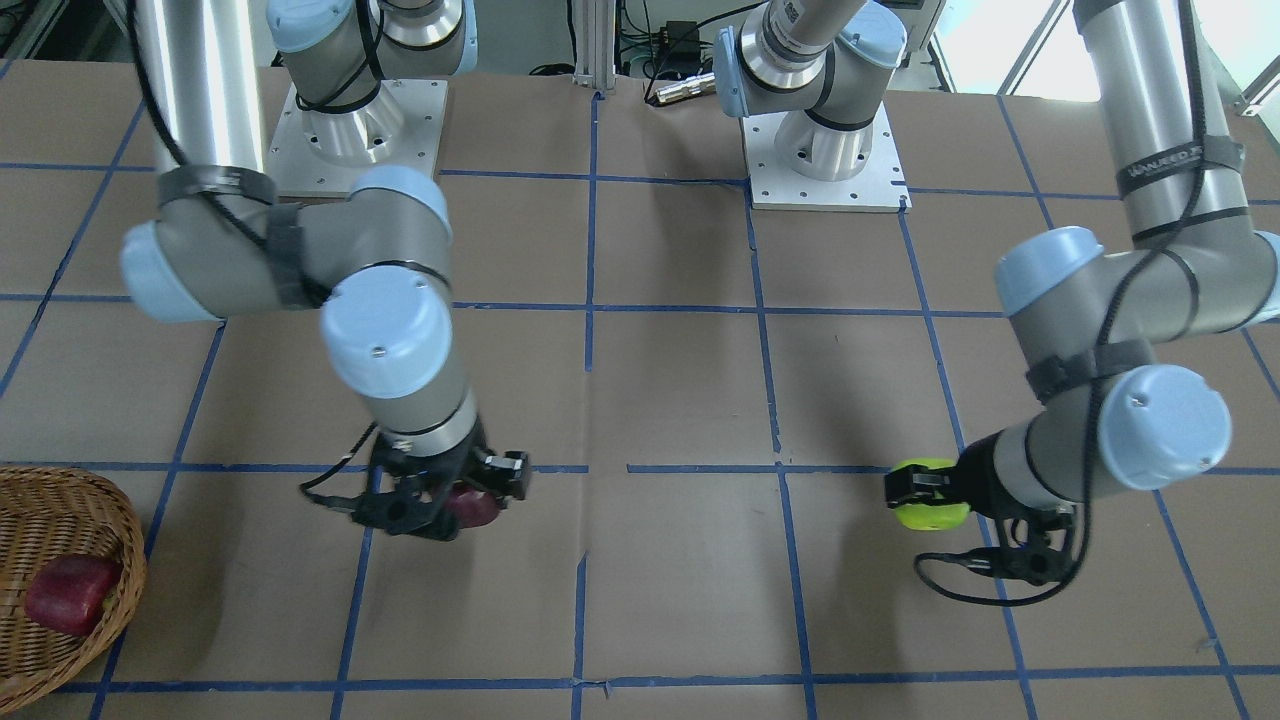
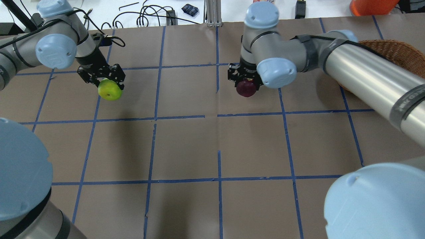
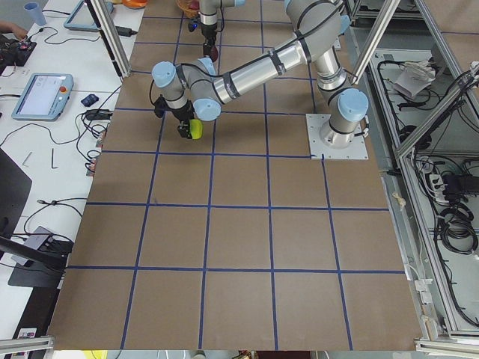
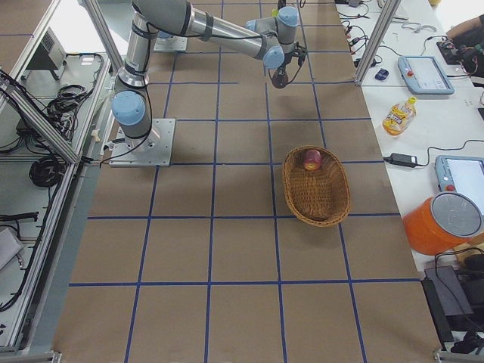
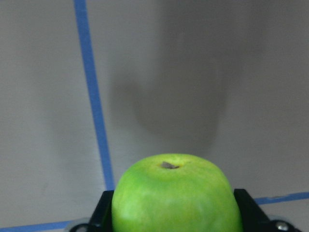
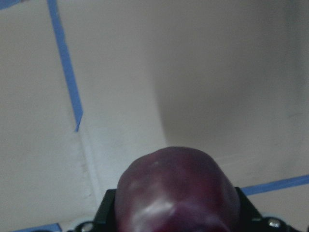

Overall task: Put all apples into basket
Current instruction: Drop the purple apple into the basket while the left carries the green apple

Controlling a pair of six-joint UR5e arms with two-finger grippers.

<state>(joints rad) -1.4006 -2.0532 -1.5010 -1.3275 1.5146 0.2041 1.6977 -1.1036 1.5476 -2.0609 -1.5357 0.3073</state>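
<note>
Left gripper (image 2: 108, 85) holds green apple (image 2: 110, 92) (right gripper (image 2: 246, 82): dark red apple (image 2: 246, 89)).

The front view's left edge cuts off the basket (image 1: 60, 510).

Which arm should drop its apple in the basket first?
Probably the right. The right gripper holds the dark red apple much nearer the basket. The left gripper, holding the green apple, is far off on the other side.

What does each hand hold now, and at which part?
The left hand clamps the green apple on two opposite sides; the right hand clamps the dark red apple likewise, on its sides.
</note>
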